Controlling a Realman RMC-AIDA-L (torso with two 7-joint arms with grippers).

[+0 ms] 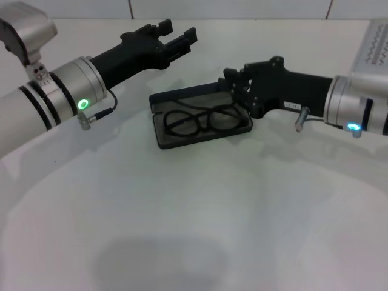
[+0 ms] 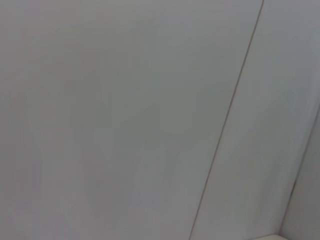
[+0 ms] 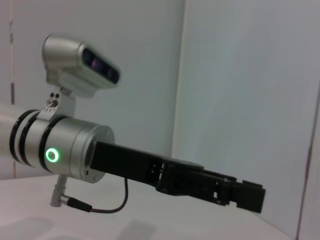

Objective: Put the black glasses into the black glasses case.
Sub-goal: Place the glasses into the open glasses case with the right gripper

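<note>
The black glasses case (image 1: 162,138) lies open in the middle of the table, its lid raised at the far side. The black glasses (image 1: 203,119) rest inside it on the grey lining, lenses side by side. My right gripper (image 1: 237,92) is well above the case's right end. Above and behind the case's left end, my left gripper (image 1: 176,37) hangs open and holds nothing. The right wrist view shows that left gripper (image 3: 245,192) from the side. The left wrist view shows only wall.
White table surface (image 1: 194,230) stretches in front of the case. My right arm's wrist camera shows at the far right edge. A tiled wall (image 2: 150,100) backs the table.
</note>
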